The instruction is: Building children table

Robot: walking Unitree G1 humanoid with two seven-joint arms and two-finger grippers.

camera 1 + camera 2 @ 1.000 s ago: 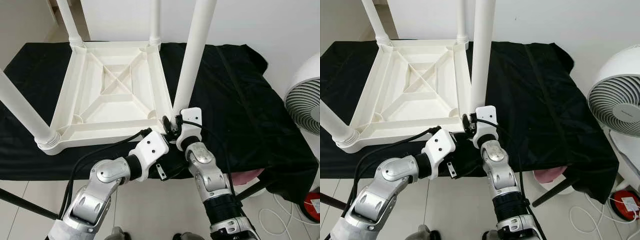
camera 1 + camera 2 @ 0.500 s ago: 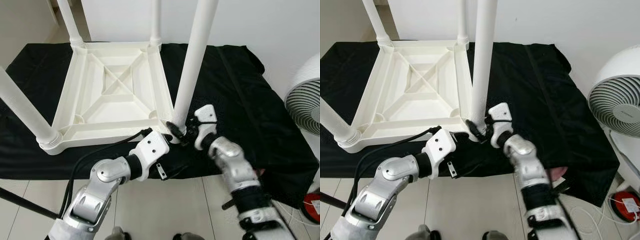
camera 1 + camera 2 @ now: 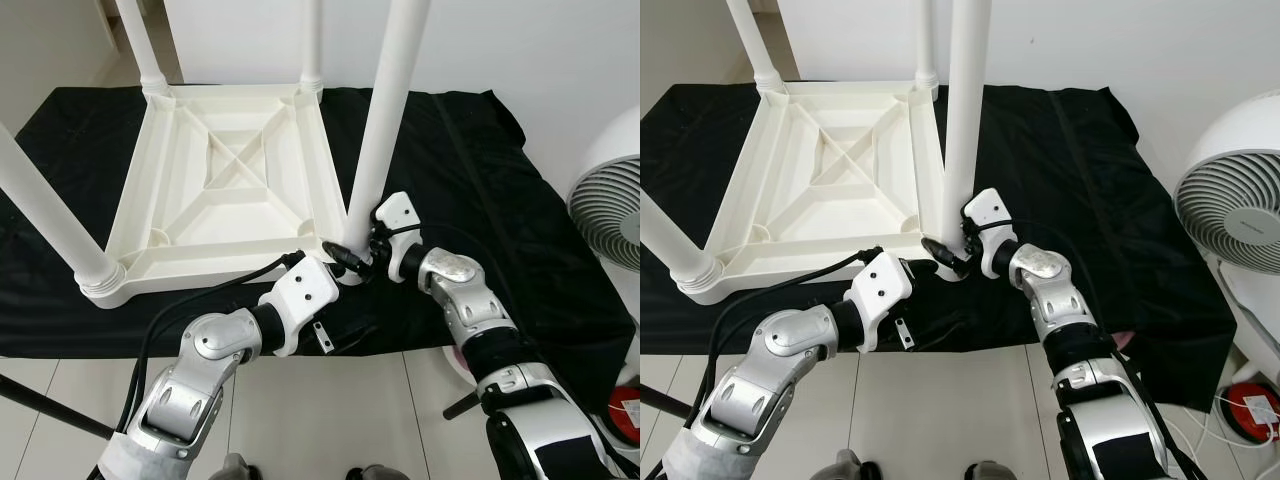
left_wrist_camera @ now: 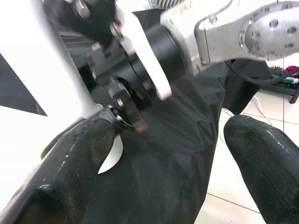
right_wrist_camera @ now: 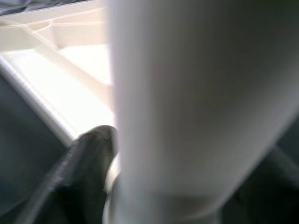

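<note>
Our right gripper is clenched around the base of one white plastic table leg, its two black fingers on either side of it. Our left gripper sits just beside it, spread open at the corner of the upturned white plastic tabletop. We count four legs standing on that tabletop, which lies on one black cloth, with one white fan beyond our right arm.
</note>
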